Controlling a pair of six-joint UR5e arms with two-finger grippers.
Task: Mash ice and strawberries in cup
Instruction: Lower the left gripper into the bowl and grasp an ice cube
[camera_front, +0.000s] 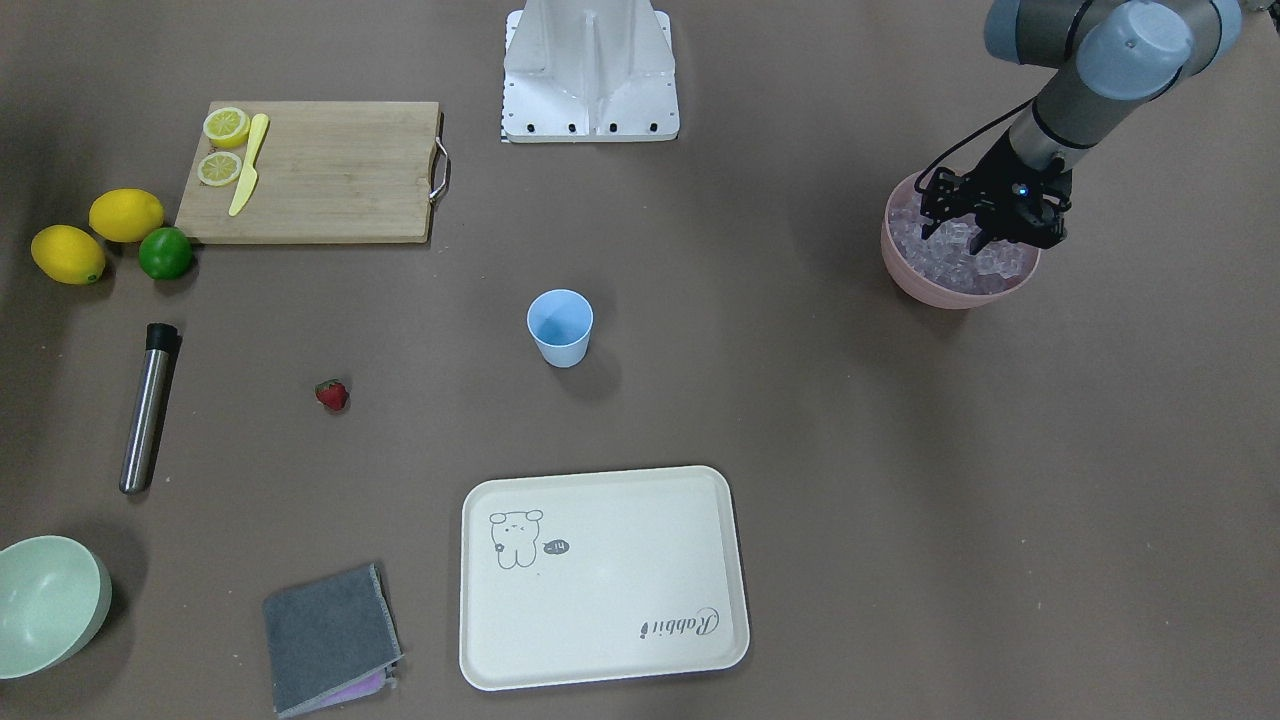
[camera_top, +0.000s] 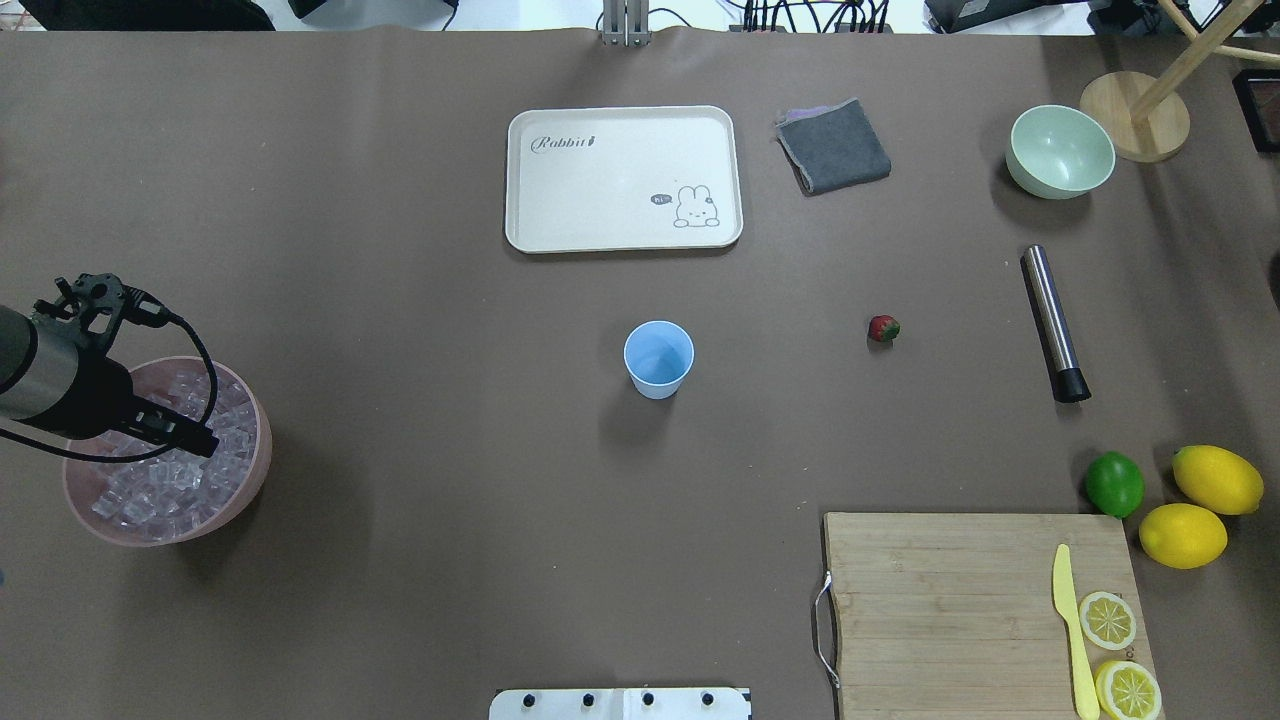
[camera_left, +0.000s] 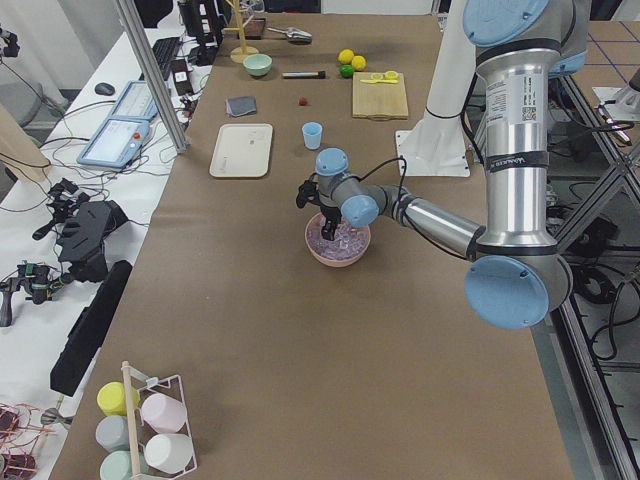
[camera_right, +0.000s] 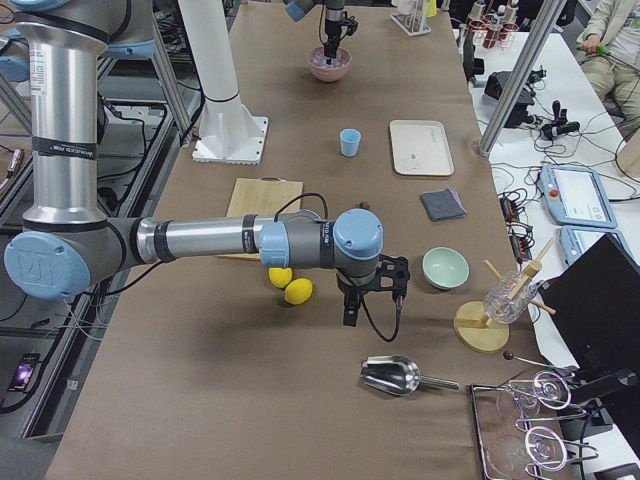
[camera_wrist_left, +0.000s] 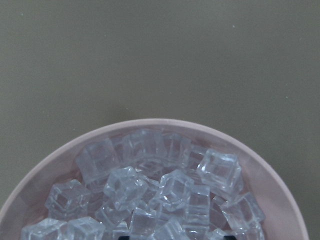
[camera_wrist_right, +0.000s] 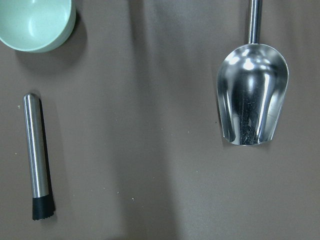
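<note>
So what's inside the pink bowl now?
Ice cubes, heaped near the pink bowl's rim, with the left gripper dipped in. Its fingertips show, but the bowl's bottom is covered.

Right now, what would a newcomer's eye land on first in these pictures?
Probably the left gripper, down in the pink bowl heaped with ice, at the robot's left end of the table. Next, the light-blue cup standing empty mid-table, and the small red strawberry lying alone toward the robot's right.
</note>
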